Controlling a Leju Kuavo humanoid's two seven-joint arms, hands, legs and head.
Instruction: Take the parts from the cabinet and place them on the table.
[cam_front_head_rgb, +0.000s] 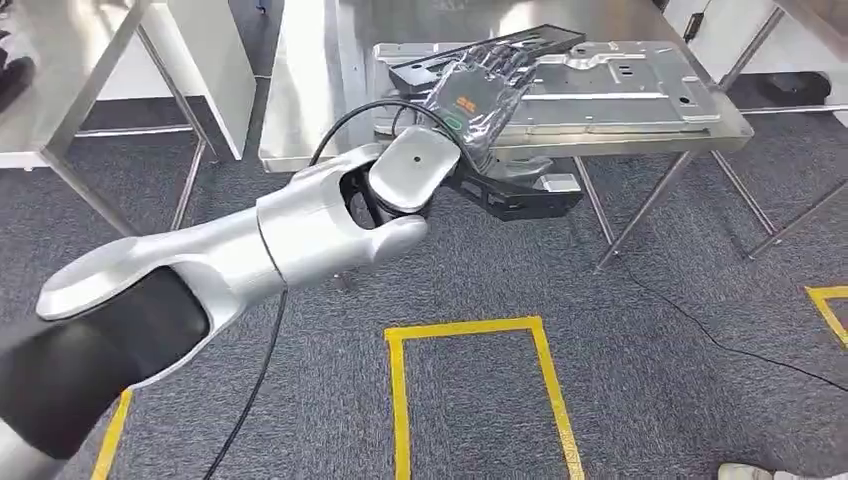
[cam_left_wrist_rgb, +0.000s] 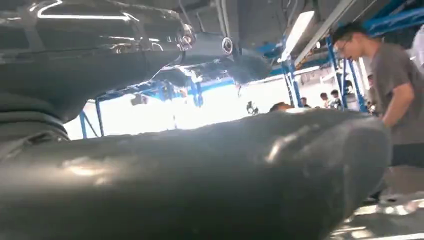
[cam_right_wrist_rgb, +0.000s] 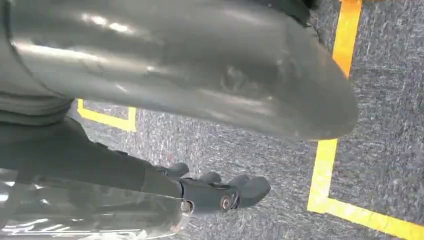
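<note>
A flat black part (cam_front_head_rgb: 545, 42) lies tilted over the near side of the steel table (cam_front_head_rgb: 300, 110), and its far end overlaps a silver metal plate (cam_front_head_rgb: 620, 90) lying there. My left hand (cam_front_head_rgb: 480, 95), in a clear plastic cover, reaches out from the lower left and rests its open fingers over the black part. In the left wrist view the thick thumb (cam_left_wrist_rgb: 200, 175) sits under a dark glossy surface (cam_left_wrist_rgb: 90, 45). My right hand (cam_right_wrist_rgb: 220, 192) hangs over the carpet with its fingers loosely apart and holds nothing.
Yellow tape boxes (cam_front_head_rgb: 470, 330) mark the grey carpet in front of the table. A black cable (cam_front_head_rgb: 700, 320) runs across the floor on the right. Another steel table (cam_front_head_rgb: 60, 60) stands at the left. A person (cam_left_wrist_rgb: 395, 85) stands beyond the table.
</note>
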